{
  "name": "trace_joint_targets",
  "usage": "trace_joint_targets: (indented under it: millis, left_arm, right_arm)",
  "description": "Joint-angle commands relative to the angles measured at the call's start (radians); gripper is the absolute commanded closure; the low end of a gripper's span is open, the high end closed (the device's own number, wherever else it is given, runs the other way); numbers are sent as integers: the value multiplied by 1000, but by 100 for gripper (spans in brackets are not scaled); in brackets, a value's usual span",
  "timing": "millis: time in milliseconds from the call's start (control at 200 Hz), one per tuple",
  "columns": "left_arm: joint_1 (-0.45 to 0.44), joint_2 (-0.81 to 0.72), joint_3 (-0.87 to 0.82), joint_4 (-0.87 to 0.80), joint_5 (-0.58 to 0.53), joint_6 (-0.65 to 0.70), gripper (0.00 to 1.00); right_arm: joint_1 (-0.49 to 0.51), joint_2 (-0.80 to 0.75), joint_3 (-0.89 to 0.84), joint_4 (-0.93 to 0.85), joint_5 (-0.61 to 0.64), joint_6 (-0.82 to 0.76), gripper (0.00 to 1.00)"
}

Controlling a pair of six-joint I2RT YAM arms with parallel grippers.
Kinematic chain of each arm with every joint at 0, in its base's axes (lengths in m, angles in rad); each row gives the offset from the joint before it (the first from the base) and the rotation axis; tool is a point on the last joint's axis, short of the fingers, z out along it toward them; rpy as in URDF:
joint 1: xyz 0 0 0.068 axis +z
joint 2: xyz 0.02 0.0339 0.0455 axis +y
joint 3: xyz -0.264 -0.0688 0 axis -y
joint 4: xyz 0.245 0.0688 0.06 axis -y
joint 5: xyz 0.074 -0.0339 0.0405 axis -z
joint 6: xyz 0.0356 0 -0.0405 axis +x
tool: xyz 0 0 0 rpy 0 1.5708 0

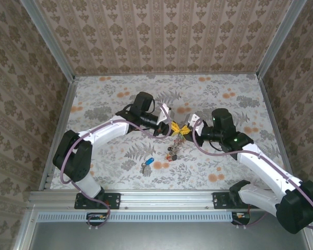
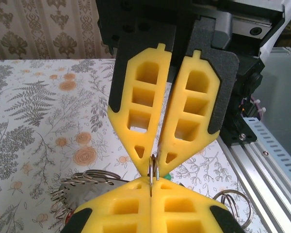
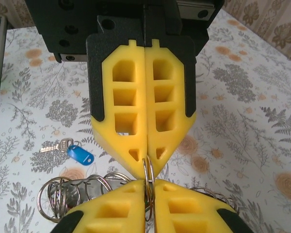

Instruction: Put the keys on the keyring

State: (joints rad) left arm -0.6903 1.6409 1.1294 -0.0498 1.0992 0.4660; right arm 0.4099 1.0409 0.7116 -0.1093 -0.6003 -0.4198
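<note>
Above the middle of the floral-patterned surface (image 1: 104, 104), the two arms meet tip to tip. The left claw (image 2: 151, 189) is clenched, its yellow honeycomb fingers pressed flat together, and it pinches the thin silver wire keyring (image 2: 153, 174), which stands edge-on between the two sets of tips. The right claw (image 3: 150, 187) faces it and grasps the same wire. Its fingers are closed at the tips with only a sliver of gap further back. A bunch of silver loops with small coloured pieces (image 1: 172, 151) hangs below the pinch point. I cannot tell how it joins the held wire.

The small silver key with a blue plastic head (image 3: 80, 154) lies flat on the surface, well apart from both claws and nearer the left arm's side. Nothing is touching it.

Judged from this, the task is at an early stage. The keyring is lifted and held at two points, perhaps to steady it or to open its coil. The blue-headed key is not yet on it. One claw would first have to let go, then fetch the key and thread it on.
</note>
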Motion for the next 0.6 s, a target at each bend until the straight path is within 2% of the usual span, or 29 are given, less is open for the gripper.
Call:
trace_joint_targets:
  millis: [0,135,180,220,260,345,430,595]
  left_arm:
    - [6,-33,-11,140,121,-76,100]
    - [10,-38,-29,193,130,-107,100]
    - [11,-38,-27,182,118,-102,100]
    - [9,-34,-16,141,95,-75,100]
    - [8,-32,1,71,72,-27,93]
    - [-1,-27,40,-70,1,70,85]
    - [-11,-21,65,-162,-56,133,81]
    - [-20,-6,96,-232,-103,173,78]
  right_arm:
    - [-21,-21,-30,94,-41,46,90]
    - [-32,-19,-34,99,-42,48,100]
    - [-32,-16,-26,85,-42,39,100]
    - [-33,-12,-12,62,-45,30,100]
    - [-31,-6,7,34,-50,19,100]
    - [-22,5,50,-38,-35,-19,100]
    - [-3,17,90,-108,-1,-64,100]
    - [18,41,139,-175,23,-103,100]
